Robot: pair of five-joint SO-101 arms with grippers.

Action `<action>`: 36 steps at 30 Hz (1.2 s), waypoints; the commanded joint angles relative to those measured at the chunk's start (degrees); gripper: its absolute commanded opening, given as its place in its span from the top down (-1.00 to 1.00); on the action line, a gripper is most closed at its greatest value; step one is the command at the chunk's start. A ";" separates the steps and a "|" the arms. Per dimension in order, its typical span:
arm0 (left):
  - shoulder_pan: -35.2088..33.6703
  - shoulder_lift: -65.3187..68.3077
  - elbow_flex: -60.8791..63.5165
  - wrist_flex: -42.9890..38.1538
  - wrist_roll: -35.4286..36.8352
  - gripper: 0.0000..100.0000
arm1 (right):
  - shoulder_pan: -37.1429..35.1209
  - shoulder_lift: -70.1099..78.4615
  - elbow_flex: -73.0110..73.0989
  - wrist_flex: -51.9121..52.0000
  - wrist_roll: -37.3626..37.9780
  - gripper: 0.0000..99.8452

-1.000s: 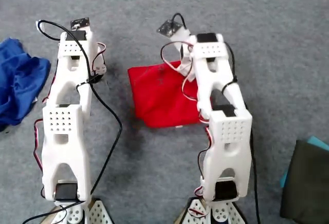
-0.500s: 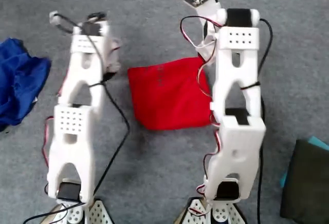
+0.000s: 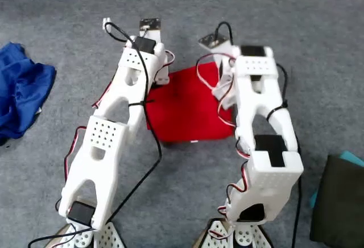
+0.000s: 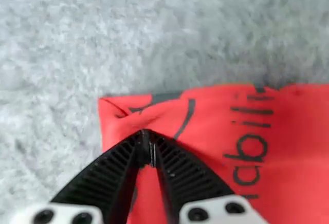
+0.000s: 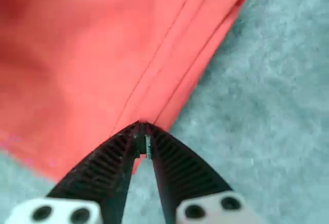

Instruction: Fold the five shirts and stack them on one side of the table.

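Observation:
A folded red shirt (image 3: 187,108) lies flat on the grey table between the two arms. My left gripper (image 3: 156,79) sits at the shirt's far left corner. The left wrist view has it (image 4: 146,143) shut, with red cloth (image 4: 216,131) puckered at the tips, near black print. My right gripper (image 3: 219,86) rests at the shirt's far right side. In the right wrist view it (image 5: 142,141) is shut on the layered edge of the red shirt (image 5: 77,54). A crumpled blue shirt (image 3: 23,89) lies at the table's left edge.
A dark folded shirt (image 3: 340,199) rests on a teal one (image 3: 351,158) at the near right corner. Grey carpet-like table surface (image 3: 318,60) lies open on the far right and behind the arms. Loose cables (image 3: 153,151) hang from both arms.
The left arm has swung right onto the red shirt's far left corner. The right arm has drawn back from the far edge down onto the shirt's right side.

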 commanded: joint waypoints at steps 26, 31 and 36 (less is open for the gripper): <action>-9.93 0.22 -21.63 13.45 -4.92 0.94 | 5.41 -10.68 -24.13 26.90 -0.18 0.98; -9.85 0.13 -12.84 13.45 -9.76 0.68 | 7.87 -22.20 -9.01 26.99 -0.26 0.98; -10.73 0.13 -13.63 13.45 -10.64 0.59 | 8.57 -34.24 4.97 26.81 -0.70 0.96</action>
